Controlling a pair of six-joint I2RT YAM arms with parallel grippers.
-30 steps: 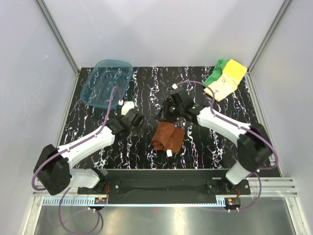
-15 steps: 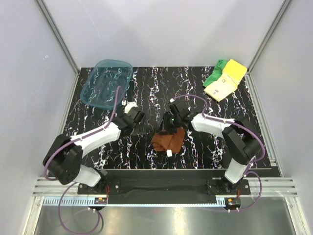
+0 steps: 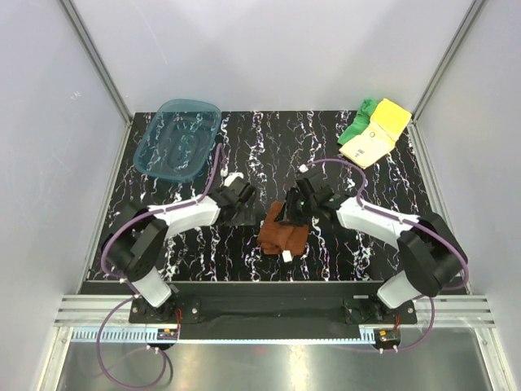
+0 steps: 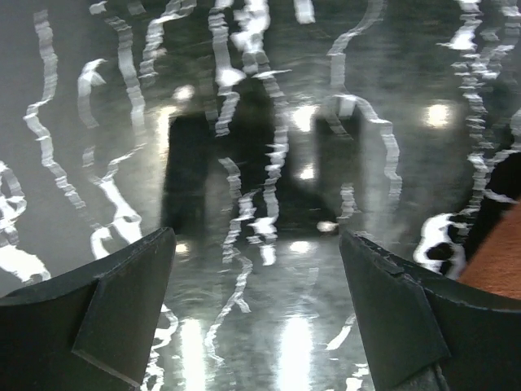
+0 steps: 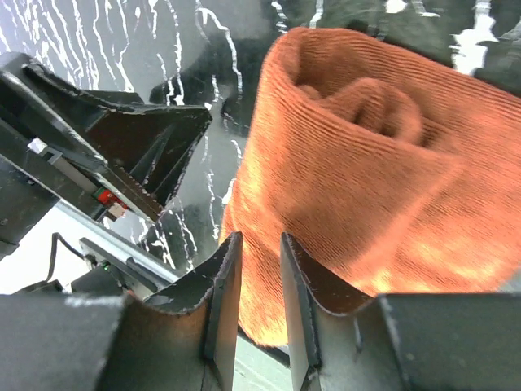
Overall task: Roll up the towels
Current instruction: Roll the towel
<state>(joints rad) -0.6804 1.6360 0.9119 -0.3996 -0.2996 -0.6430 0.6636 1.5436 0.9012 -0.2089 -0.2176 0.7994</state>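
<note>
The rust-brown cloth towel [image 3: 283, 235] lies half-rolled on the black marbled table [image 3: 228, 257]. The right tool [image 3: 291, 210], nearly closed, works its far edge; I cannot tell if it pinches cloth. The left tool [image 3: 242, 194] waits spread wide beside it, probably to steady the roll.

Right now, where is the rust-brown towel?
In the top view the rust-brown towel lies bunched at the table's near middle, right claw at its far edge, left claw to its left.

Top view: bright, even overhead light, sharp throughout, with soft shadows under the arms on the black marbled table [image 3: 326, 257]. Left wrist view: dim; the glossy surface throws back round lamp glare and streaks. Right wrist view: rust-brown towel [image 5: 350, 163] well lit, weave slightly blurred; near fingers [image 5: 220, 301] dark.
</note>
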